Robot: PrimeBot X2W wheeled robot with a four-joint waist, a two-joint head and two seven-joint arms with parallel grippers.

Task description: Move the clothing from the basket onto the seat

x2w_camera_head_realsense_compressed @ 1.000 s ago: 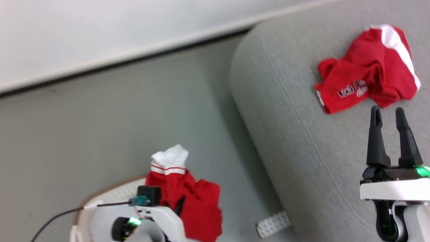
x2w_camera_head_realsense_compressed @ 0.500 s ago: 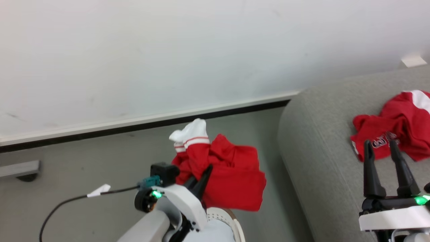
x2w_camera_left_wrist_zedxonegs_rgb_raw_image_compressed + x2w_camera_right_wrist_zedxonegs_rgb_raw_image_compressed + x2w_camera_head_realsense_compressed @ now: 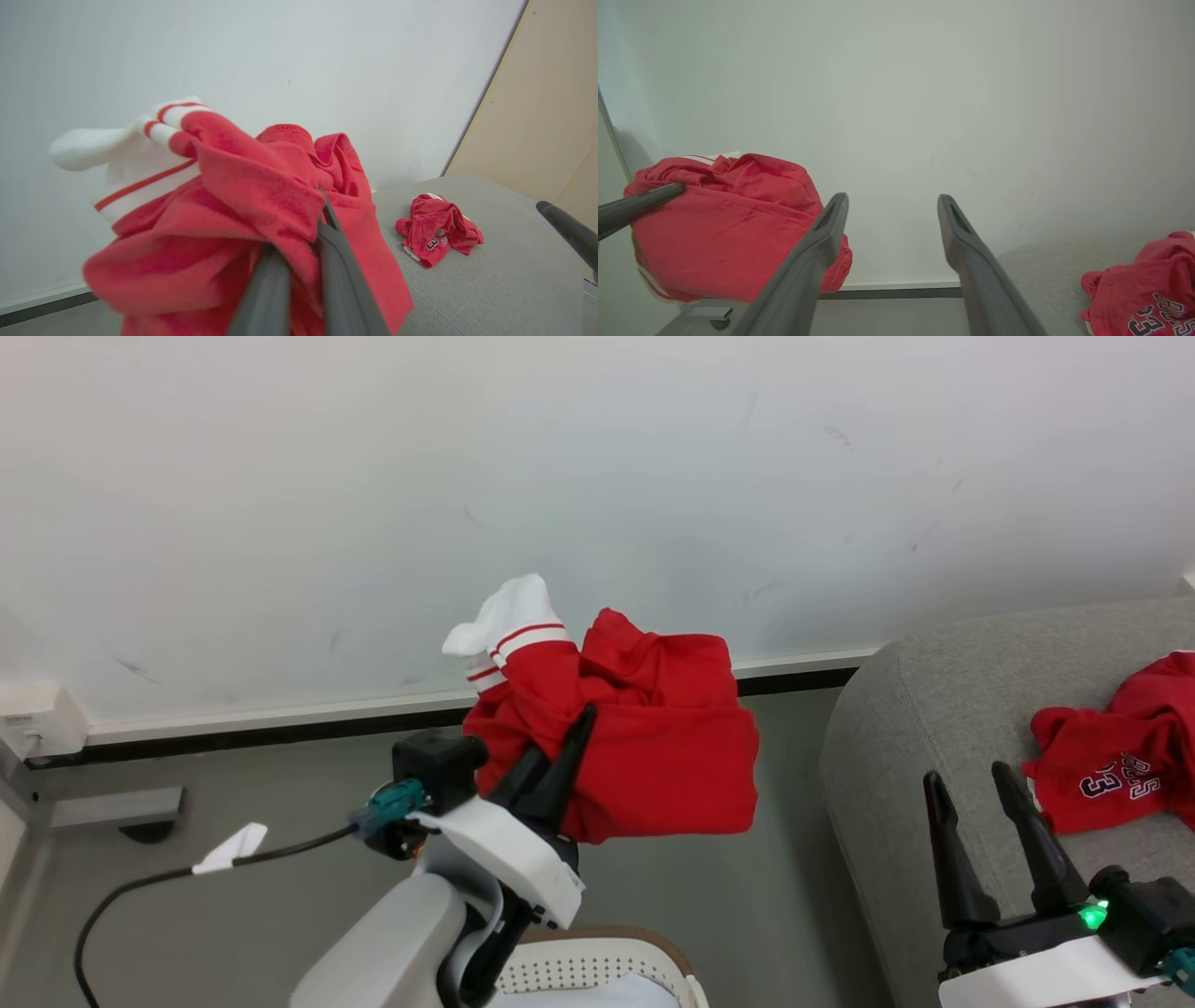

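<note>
Nearest, at the foot of the head view, just a sliver of the basket point(image 3: 597, 963): cream perforated wall under a brown rim, beside the pale left forearm. Above that, the left gripper point(image 3: 560, 737), clamped tight on a bunched red garment point(image 3: 663, 765) and holding it up in the air, clear of the basket and short of the sofa point(image 3: 924, 709). Pinched between the two dark fingers near the cloth's middle, as seen in the left wrist view; red folds spilling over both sides, a white cuff with red stripes poking up and to the left. Off to the lower right, the right gripper point(image 3: 966, 773), fingers spread apart with nothing between them, seen against the sofa's near side and touching no cloth. Same gap plain in the right wrist view, with bare wall between the fingers. Further along on the light grey cushion, a second piece of clothing, a crumpled red jersey point(image 3: 1116, 770) with dark lettering and a 3, resting on the seat, well apart from the held garment. Over on the left, above the grey floor point(image 3: 794, 896), a black cable point(image 3: 131, 891) with a white tag, running to a teal plug at the left wrist. Beyond everything, a black-and-white skirting point(image 3: 280, 721) and a plain white wall point(image 3: 280, 476)
</note>
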